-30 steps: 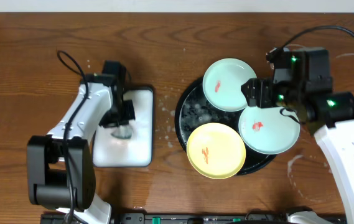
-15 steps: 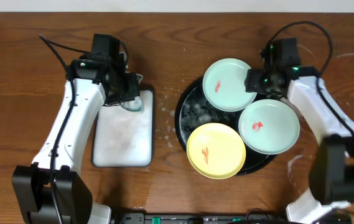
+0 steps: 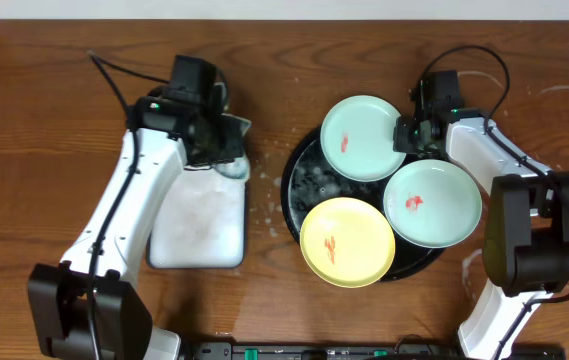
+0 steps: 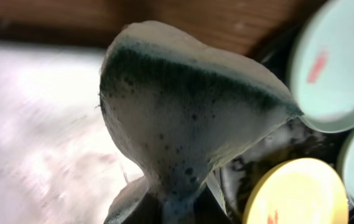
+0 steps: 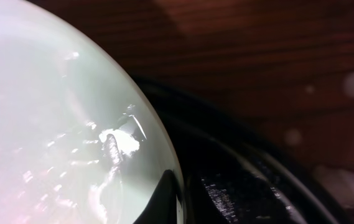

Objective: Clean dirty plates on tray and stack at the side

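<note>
Left jaws clamp a foamy sponge by the white tray; right jaws seemingly pinch the rim of the far mint plate.

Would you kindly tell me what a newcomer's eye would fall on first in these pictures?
Three red-smeared plates crowd the black tray right of centre: an upper mint-green plate, a right mint-green plate and a yellow plate in front. The right gripper is closed on the upper mint-green plate's rim, while the left gripper holds a foamy sponge over the far corner of the white tray.
</note>
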Controlling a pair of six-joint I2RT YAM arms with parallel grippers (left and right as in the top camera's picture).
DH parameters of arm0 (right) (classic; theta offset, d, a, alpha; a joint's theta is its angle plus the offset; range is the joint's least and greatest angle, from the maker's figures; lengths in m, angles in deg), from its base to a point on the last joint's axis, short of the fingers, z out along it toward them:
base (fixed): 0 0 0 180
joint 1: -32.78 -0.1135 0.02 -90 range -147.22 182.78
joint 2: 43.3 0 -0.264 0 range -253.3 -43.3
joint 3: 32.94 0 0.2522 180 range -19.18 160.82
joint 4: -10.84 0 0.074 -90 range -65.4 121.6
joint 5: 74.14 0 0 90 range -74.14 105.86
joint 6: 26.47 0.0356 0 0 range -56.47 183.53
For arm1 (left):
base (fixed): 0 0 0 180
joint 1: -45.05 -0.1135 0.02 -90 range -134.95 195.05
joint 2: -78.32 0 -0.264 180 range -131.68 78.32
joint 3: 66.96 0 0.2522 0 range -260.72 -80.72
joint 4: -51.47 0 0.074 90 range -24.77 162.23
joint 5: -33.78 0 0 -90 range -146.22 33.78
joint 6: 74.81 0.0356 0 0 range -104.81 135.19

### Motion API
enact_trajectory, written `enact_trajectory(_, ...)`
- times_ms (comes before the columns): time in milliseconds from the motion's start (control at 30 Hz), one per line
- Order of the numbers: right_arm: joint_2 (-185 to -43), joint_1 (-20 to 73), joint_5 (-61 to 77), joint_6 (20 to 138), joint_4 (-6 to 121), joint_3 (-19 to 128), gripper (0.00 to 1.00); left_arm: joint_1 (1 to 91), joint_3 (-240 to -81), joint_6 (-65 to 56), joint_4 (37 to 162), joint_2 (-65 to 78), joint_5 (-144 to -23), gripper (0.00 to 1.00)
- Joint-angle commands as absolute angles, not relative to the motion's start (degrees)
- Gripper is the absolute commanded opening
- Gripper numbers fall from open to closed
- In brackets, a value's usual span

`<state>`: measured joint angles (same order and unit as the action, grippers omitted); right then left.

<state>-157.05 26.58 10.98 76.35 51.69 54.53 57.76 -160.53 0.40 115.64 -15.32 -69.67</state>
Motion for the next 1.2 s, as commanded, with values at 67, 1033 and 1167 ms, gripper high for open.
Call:
enact_trajectory(67,-157.51,24.53,6.36,77.71,54.75,54.99,0.01,62.05,-161.43,0.49,109.98,-15.78,-70.35,0.08)
enact_trajectory(1033,-157.51,21.05,10.43,81.95,64.70,54.99,0.01,79.51,-161.43,-20.45,84.73,-44.44,-74.31,0.07)
enact_trajectory(1167,-157.51,21.05,10.14,81.95,64.74,54.99,0.01,77.04,-161.49,-16.71,89.26,-44.83,-62.46,0.08)
